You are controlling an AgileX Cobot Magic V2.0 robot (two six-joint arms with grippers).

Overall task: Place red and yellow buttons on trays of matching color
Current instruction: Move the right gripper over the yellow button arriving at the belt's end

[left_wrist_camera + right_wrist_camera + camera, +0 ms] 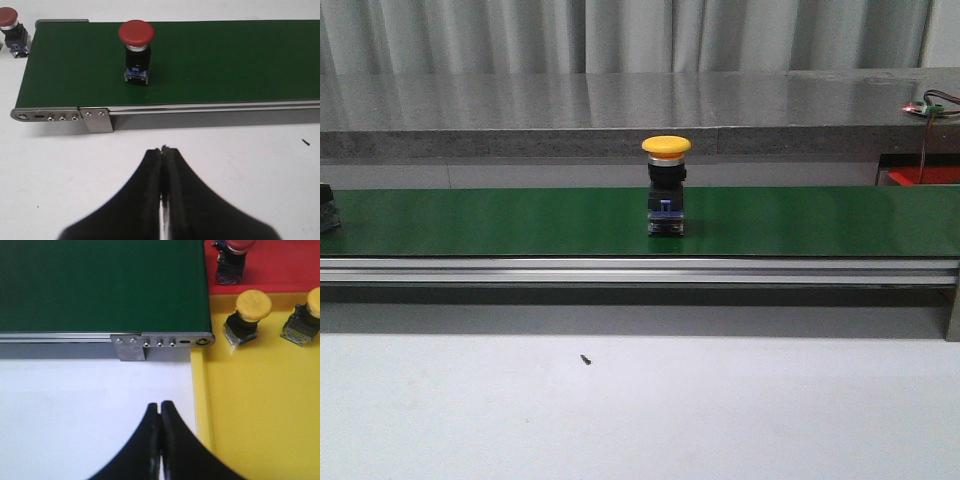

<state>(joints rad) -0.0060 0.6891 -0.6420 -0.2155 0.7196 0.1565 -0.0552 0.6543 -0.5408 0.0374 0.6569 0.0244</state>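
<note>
From the front, a yellow mushroom-head push button [666,184] stands upright near the middle of the green conveyor belt [500,220], cap up on its black switch body. A sliver of red tray [918,176] shows past the belt's right end, and a dark object at the far left edge is too cropped to name. Neither arm appears here.

In the left wrist view, the left gripper [163,149] hangs over the white table [240,165] short of the belt frame, its jaws pressed together with nothing between them. A red push button [136,51] stands upright on the belt close to that end, and a second red button [12,30] sits just off the belt's end (perhaps a supply waiting to be fed on).

In the right wrist view, the right gripper [160,405] is likewise closed and empty, poised over the table beside the rim of the yellow tray [260,410]. Two yellow buttons [248,316] already rest on it, upright, and a red-capped button [233,262] stands on the red tray behind. The trays sit at the belt's right end, probably so sorted parts need only a short carry.
</note>
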